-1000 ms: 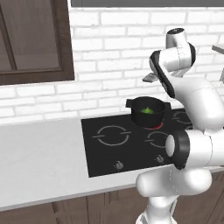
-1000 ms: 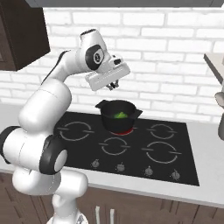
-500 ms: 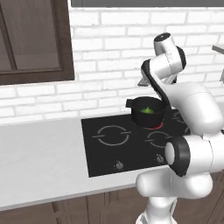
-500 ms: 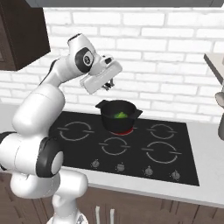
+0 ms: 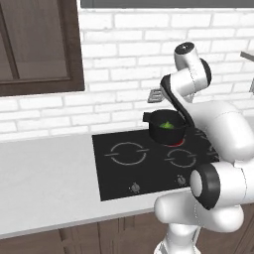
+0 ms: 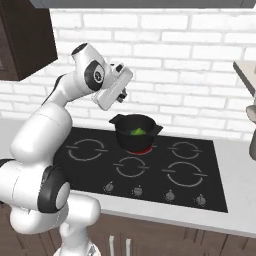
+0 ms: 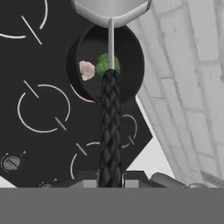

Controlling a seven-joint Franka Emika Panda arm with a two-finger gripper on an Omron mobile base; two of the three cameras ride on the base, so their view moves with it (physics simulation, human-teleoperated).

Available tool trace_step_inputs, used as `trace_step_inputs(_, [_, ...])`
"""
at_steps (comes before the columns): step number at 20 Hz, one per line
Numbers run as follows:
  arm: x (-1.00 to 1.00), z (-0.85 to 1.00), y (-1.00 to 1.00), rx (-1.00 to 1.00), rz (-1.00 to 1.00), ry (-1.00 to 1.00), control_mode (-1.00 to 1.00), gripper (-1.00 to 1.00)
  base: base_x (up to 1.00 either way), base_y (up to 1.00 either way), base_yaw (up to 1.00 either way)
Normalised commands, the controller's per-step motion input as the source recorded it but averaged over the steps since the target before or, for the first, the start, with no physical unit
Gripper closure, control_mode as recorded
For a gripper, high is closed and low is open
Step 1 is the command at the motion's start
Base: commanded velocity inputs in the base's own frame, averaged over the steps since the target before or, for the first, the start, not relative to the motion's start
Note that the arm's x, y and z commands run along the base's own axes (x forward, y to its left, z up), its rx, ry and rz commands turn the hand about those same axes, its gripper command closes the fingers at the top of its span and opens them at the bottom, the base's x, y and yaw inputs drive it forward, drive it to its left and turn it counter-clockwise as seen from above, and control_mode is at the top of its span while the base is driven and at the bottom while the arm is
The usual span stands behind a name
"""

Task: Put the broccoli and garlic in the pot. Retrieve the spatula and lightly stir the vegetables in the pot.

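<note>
— Where's the pot [image 6: 135, 138]?
— On the cooktop [image 6: 100, 172], rear burner glowing red beneath it, brick wall [image 5: 124, 59] just behind. Broccoli [image 7: 106, 63] and garlic [image 7: 86, 70] lie inside, side by side.
— Jaws?
— I see my gripper [image 7: 110, 177] clamped on the spatula [image 7: 110, 96], raised above the pot's rim.

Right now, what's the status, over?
Tool shut on spatula, held above the pot. Broccoli and garlic inside. Nothing in the way.
</note>
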Motion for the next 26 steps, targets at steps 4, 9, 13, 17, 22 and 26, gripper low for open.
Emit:
trace_step_inputs(4, [0.15,0.00,0.08,-0.12,0.17,0.00,-1.00,1.00,0.00,0.00,0.00])
trace_step_inputs(9, [0.23,0.00,0.02,-0.13,0.40,0.00,-1.00,1.00,0.00,0.00,0.00])
trace_step_inputs(13, [0.14,0.00,0.09,-0.09,0.53,0.00,-1.00,1.00,0.00,0.00,0.00])
trace_step_inputs(17, [0.03,0.00,0.00,0.00,0.17,-0.02,-1.00,1.00,0.00,0.00,0.00])
trace_step_inputs(22, [0.02,0.05,0.00,0.00,0.01,0.00,-1.00,1.00,0.00,0.00,0.00])
trace_step_inputs(26, [0.21,0.06,0.00,-0.11,0.20,0.01,-1.00,1.00,0.00,0.00,0.00])
